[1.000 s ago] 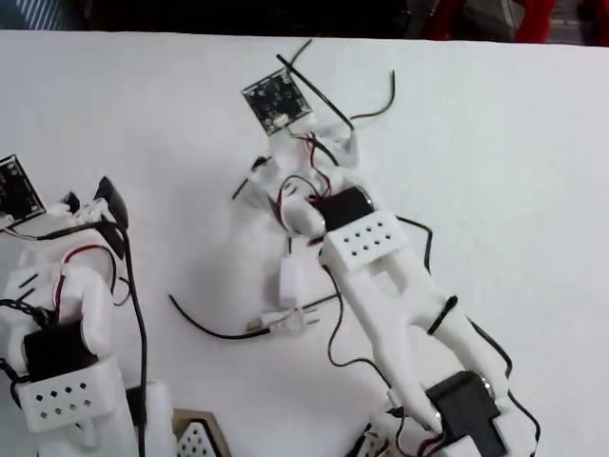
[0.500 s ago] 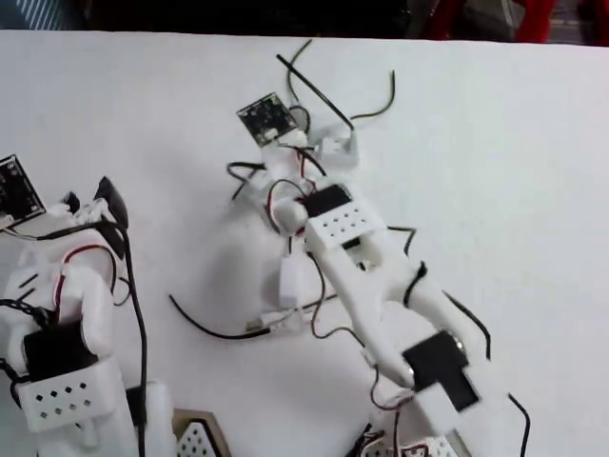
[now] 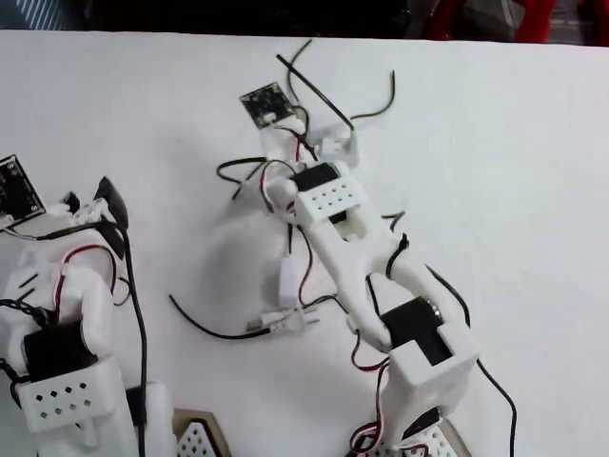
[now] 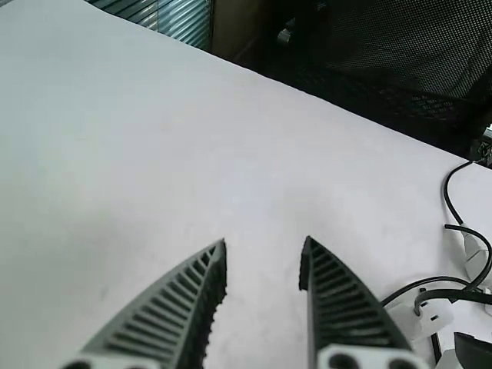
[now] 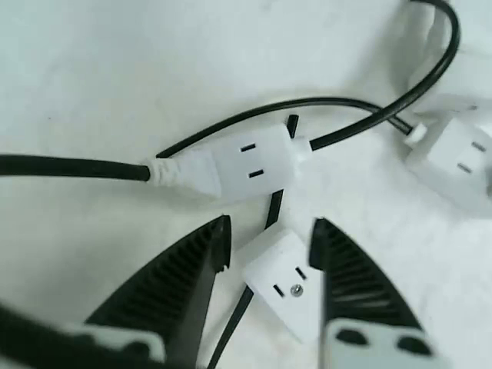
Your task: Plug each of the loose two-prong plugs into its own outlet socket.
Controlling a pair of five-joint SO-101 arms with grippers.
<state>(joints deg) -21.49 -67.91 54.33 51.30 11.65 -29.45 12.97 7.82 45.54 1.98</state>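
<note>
Seen from above: white tabletop (image 3: 514, 143), with the white right arm (image 3: 362, 257) stretched from the near edge toward the far middle, wrist over a tangle of loose black cables (image 3: 381, 103) and white sockets. From that wrist: right gripper (image 5: 267, 234) parted to a middling gap, dark ribbed fingers (image 5: 184, 277) straddling a small white socket block with two slots and a screw (image 5: 280, 286). Block low between the fingers and close against one of them, contact impossible to judge, nothing clamped. Just beyond the fingertips, a white two-slot outlet socket on a thick black cable (image 5: 250, 165), slots facing up, with a thin black lead (image 5: 274, 209) showing between it and the block. Farther off to one side, a third white socket (image 5: 460, 152), partly cut by the frame edge. In the high view again, nearer the robot than the wrist: a white two-prong plug on a black cable (image 3: 285, 322), flat on the table, joined to no socket, cable curving away to the left. Just beyond it, an oblong white socket piece (image 3: 288, 281), beside but apart. Left arm (image 3: 62, 352) folded at the near-left corner, well apart from that plug. Left gripper (image 4: 263, 257) parted likewise, holding nothing, its ribbed fingers (image 4: 188, 300) hovering over bare white table. At the margin of that wrist view, white connector pieces on black cables (image 4: 427, 317), well clear of the fingertips.
</note>
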